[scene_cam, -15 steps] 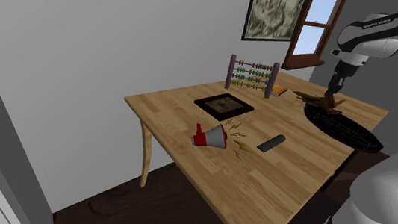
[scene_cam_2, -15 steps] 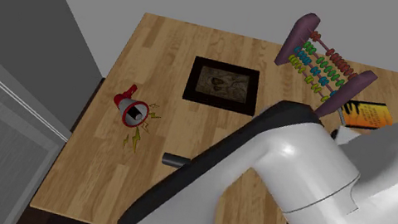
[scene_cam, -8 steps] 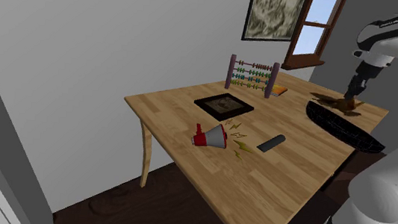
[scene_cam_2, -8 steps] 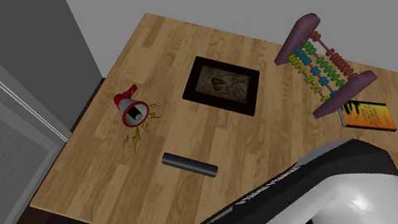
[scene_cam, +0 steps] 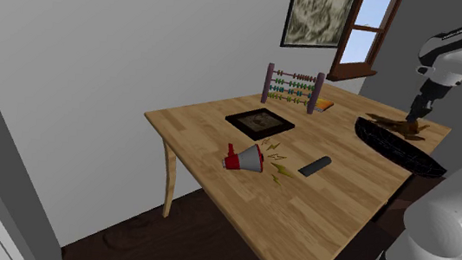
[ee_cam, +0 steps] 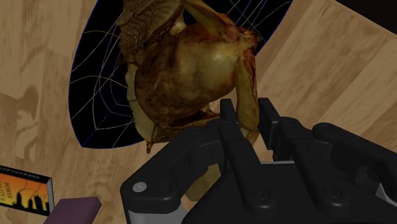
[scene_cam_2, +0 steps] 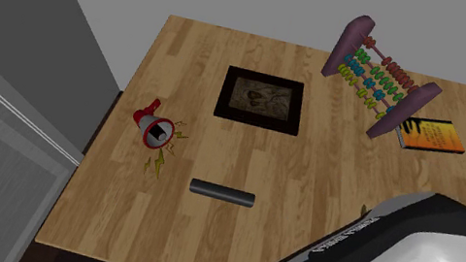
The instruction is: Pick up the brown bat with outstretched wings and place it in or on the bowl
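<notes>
We are clasping the brown bat [ee_cam: 191, 70] in our gripper [ee_cam: 249, 119]. The two black fingers [ee_cam: 230, 124] are standing only a little apart and pinching a thin edge of the bat's body between them. The rest of the bat is jutting out ahead of the fingertips, with its wings spreading to either side.

Straight beyond the gripper, behind the bat, a black bowl [ee_cam: 102, 95] crossed by pale web-like lines is lying on the wooden table [scene_cam: 212, 132]. In the shoulder view the bat is hanging just under the gripper, over the part of the bowl lying farthest from the stand. We cannot tell whether the bat is touching the bowl or hovering just above it.

Past the bowl's rim, near the gripper, an orange and black book [ee_cam: 22, 189] is lying flat. Just beside it an abacus [scene_cam: 292, 88] with purple end posts and coloured beads is standing upright.

Farther from the gripper, a dark framed picture [scene_cam: 260, 120] is lying flat on the table. Farther out again, well apart from the gripper, a red and white megaphone [scene_cam: 246, 158] is lying on its side, with yellow bolts at its mouth. A dark cylinder [scene_cam: 314, 166] is lying near it.
</notes>
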